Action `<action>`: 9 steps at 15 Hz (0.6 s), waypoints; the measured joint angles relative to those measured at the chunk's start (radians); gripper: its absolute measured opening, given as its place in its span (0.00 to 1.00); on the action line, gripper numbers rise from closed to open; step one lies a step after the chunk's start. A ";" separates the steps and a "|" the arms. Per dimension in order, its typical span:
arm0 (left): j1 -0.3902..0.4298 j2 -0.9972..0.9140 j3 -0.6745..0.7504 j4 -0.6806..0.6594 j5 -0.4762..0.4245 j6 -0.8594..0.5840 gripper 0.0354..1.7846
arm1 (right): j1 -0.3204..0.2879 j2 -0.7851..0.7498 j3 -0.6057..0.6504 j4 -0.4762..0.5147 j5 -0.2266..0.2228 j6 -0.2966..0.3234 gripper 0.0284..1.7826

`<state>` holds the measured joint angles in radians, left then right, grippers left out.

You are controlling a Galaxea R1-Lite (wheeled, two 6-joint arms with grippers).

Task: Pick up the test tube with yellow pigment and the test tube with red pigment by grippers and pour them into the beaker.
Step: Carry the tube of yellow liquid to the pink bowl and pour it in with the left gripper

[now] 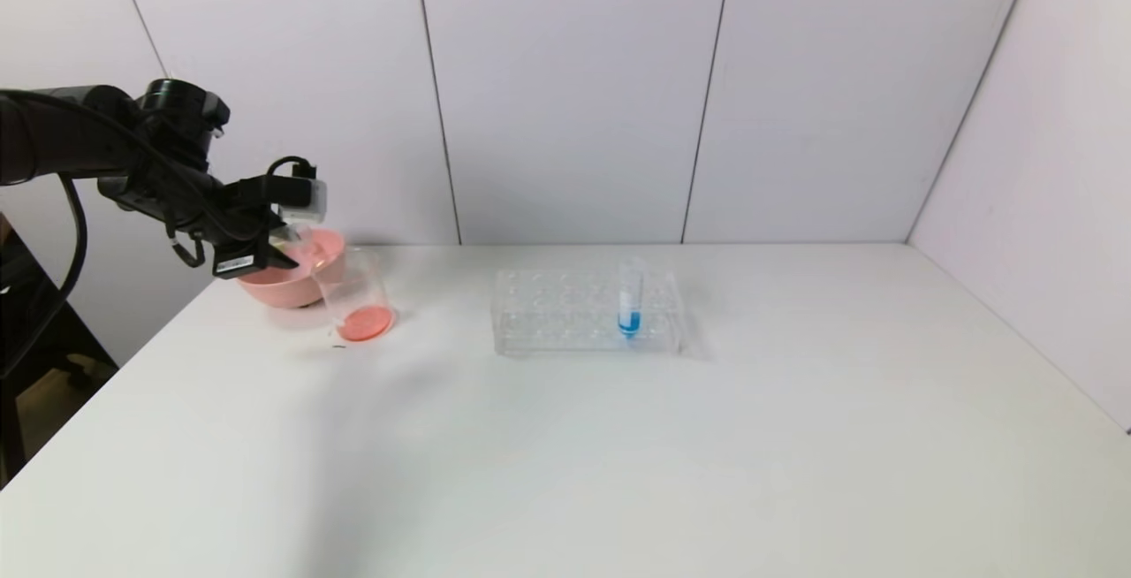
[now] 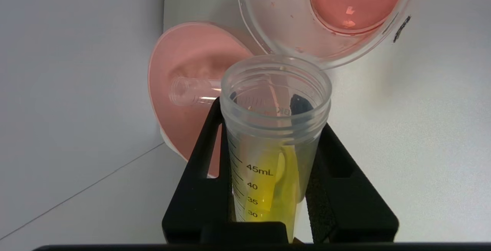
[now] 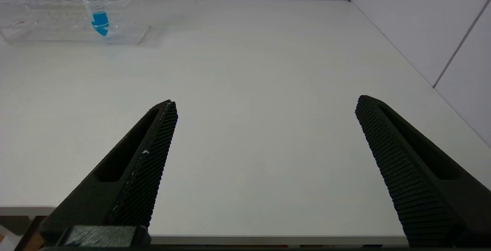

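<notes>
Left wrist view: yellow tube (image 2: 274, 143) at beaker (image 2: 291, 20)

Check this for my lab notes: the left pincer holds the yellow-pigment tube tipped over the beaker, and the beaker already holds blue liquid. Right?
Not quite: the liquid in the beaker is red-orange, not blue, as the left wrist view shows. The blue liquid sits in a tube in the rack. The rest stands: the left pincer holds the yellow-pigment tube tipped over the beaker.

The yellow-pigment test tube (image 2: 274, 143), tilted mouth-first over the far-left beaker (image 1: 358, 295) of red liquid, holds yellow liquid.
</notes>
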<state>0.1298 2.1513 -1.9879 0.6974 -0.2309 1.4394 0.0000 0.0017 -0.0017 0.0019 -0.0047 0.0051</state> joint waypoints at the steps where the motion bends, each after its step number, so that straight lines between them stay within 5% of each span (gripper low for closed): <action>1: -0.006 0.003 0.000 0.000 0.009 -0.003 0.29 | 0.000 0.000 0.000 0.000 0.000 0.000 0.95; 9: -0.031 0.016 -0.001 -0.002 0.098 -0.001 0.29 | 0.000 0.000 0.000 0.000 0.000 0.000 0.95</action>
<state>0.0989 2.1677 -1.9887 0.6955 -0.1332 1.4387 0.0000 0.0017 -0.0017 0.0019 -0.0043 0.0051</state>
